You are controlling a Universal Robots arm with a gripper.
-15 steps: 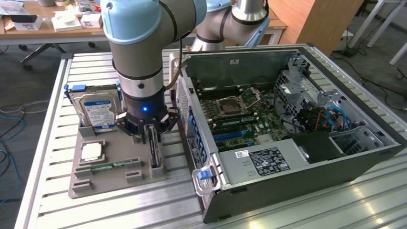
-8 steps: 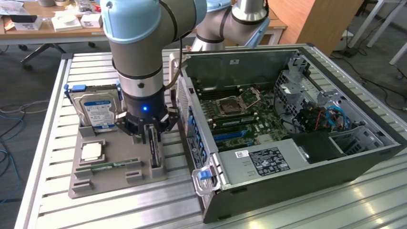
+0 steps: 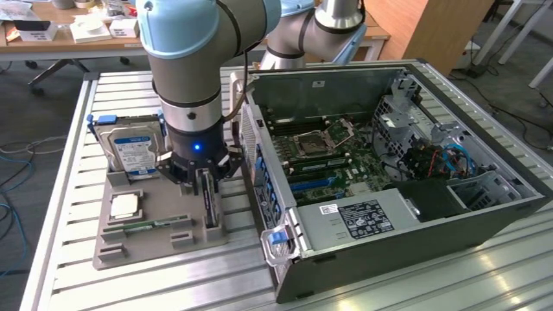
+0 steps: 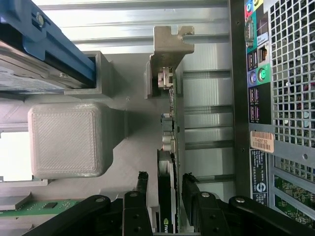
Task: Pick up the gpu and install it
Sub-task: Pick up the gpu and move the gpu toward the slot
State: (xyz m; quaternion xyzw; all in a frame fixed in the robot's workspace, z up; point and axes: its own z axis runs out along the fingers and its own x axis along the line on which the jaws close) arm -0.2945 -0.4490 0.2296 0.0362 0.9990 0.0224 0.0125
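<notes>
Slatted metal table (image 3: 173,285) carries a grey tray (image 3: 147,249) beside an open computer case (image 3: 415,240). On the tray, the gpu (image 3: 210,206) (image 4: 168,142) stands on edge in its slot. The gripper (image 3: 206,184) (image 4: 166,186) straddles its upper edge, fingers (image 4: 142,189) apart, one on each face, with a gap showing on at least one side.

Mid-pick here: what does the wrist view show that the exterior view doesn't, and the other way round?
Wrist view: fingers open either side of the upright gpu, its metal bracket, the rear ports. Exterior view: the motherboard inside the open case, the hard drive and memory stick on the gray holder. Both: the gripper over the gpu.
</notes>
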